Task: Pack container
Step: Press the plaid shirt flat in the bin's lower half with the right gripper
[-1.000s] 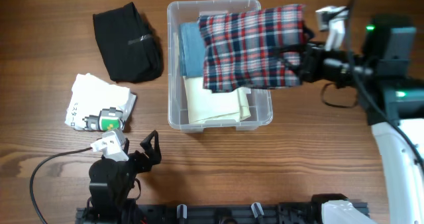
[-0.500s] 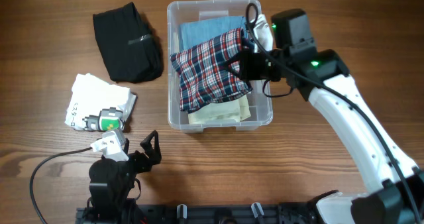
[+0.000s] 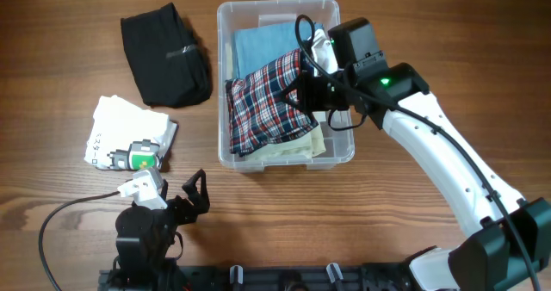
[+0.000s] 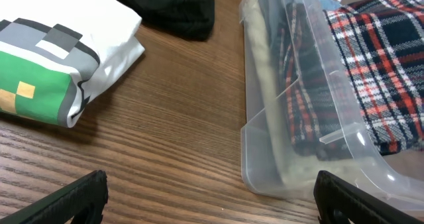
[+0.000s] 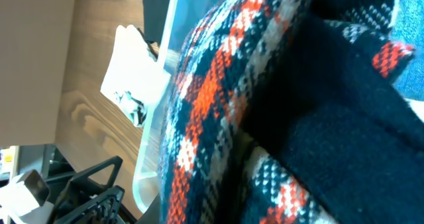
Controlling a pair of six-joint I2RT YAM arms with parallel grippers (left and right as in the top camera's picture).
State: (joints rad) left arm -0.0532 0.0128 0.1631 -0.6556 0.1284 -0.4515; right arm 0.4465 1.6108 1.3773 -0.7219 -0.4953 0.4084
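Note:
The clear container (image 3: 224, 84) stands at mid table, with a folded light blue cloth (image 3: 263, 46) and a cream cloth (image 3: 284, 151) in it. A red, white and navy plaid cloth (image 3: 267, 102) drapes over them inside the tub, with my right gripper (image 3: 303, 93) shut on its right edge. In the right wrist view the plaid cloth (image 5: 278, 118) fills the middle of the frame and hides the fingers. My left gripper (image 3: 194, 196) rests open near the front edge, left of the container (image 4: 265, 144); nothing is between its fingers (image 4: 86, 191).
A folded black garment (image 3: 165, 54) lies at the back left. A folded white item with a green pixel print (image 3: 129, 140) lies in front of it, also visible as the white item (image 4: 53, 58) in the left wrist view. A cable (image 3: 69, 209) trails from the left arm.
My right arm has swung left from beyond the container's right side and lowered the plaid cloth into the tub. The left arm has not moved.

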